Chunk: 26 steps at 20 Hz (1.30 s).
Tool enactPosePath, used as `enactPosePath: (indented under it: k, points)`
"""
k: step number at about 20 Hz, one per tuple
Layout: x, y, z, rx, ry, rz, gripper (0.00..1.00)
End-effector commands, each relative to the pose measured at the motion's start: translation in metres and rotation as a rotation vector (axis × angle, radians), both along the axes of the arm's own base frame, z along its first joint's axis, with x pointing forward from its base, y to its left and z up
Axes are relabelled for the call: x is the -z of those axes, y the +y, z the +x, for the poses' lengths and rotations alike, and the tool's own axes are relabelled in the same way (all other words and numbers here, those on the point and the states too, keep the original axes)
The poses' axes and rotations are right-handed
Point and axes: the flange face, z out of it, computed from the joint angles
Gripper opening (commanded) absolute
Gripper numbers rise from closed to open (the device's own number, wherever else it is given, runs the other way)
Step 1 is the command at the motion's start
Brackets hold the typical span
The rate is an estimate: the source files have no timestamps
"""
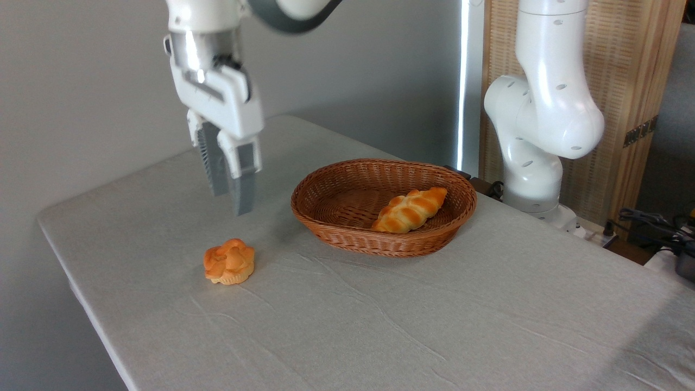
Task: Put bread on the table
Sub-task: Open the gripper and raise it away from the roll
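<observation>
Your bun [229, 262] sat on the bench [434, 326], on the grey cloth near the left front part, upright on its paler base with the knotted orange top facing up. Nothing touched it. It lay clear of the basket [384, 206], to the left of it and nearer the camera, with a strip of bare cloth between the two.

Your gripper [230, 198] hung in the air above the bun and a little behind it, well apart from it, pointing down. The fingers [243, 187] held nothing. From this angle one finger stood partly in front of the other, so only a narrow gap showed between them; you could see they were not fully closed, but how wide they were spread could not be told.

The basket was a brown woven oval, resting on the bench near the middle. Inside it lay a loaf [410, 209], long, braided and golden, set aslant with one end leaning toward the right-hand rim. The loaf was the only thing in the basket.

Behind the basket, at the far right edge of the bench, stood the white arm [543, 119], its base just beyond the cloth and its upper links leaving the top of the view before coming back down at the left to the gripper. A wooden slatted panel [640, 81] stood behind it, and some dark cables [646, 222] lay at the far right.
</observation>
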Motion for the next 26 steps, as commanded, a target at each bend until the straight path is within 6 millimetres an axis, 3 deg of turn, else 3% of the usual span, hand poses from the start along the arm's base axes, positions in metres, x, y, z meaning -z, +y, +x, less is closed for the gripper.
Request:
enactPosePath:
  k: [1,7,10,12,17,26]
  points:
    - [-0.045,0.055,-0.001,-0.053,0.063,0.010,1.00]
    - [-0.049,0.064,-0.005,-0.036,0.114,-0.023,1.00]
    - [-0.052,0.079,-0.007,-0.057,0.132,-0.023,1.00]
    - [-0.052,0.071,-0.008,-0.045,0.132,-0.019,1.00]
    - [-0.052,0.081,-0.009,-0.057,0.147,-0.018,1.00]
    - [-0.052,0.077,-0.009,-0.061,0.147,-0.004,1.00]
